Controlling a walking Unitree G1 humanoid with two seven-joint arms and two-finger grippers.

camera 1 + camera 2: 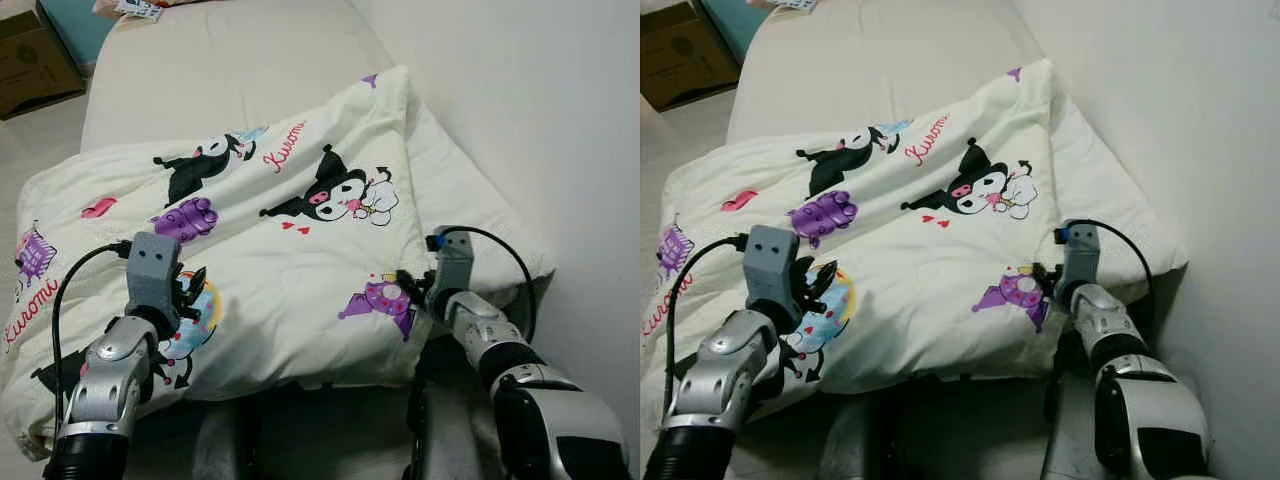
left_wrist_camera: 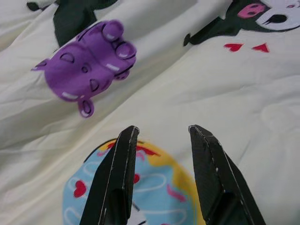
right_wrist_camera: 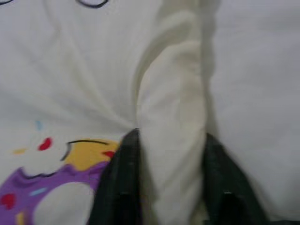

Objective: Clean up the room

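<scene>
a: where's the quilt?

b: cream quilt (image 1: 290, 250) with cartoon prints lies spread across the near end of the bed (image 1: 230, 60), its near edge hanging just in front of my legs. wall (image 1: 540, 110) runs along the bed's right side.

a: left arm?

b: left gripper (image 2: 161, 136) sits over the quilt's near left part, fingers (image 2: 115, 178) parted a moderate way with nothing between them. below the tips i see a blue and yellow print; a purple print is just beyond.

a: and the right?

b: right gripper (image 3: 171, 140) is at the quilt's near right edge, beside a purple print. a bunched fold of the cream fabric stands between its two fingers (image 3: 119, 183), so i read it as holding the quilt.

a: anything else around?

b: a cardboard box (image 1: 35, 60) on the floor at far left, beside the bed. some small printed item (image 1: 140, 8) at the bed's far end, too small to identify.
</scene>
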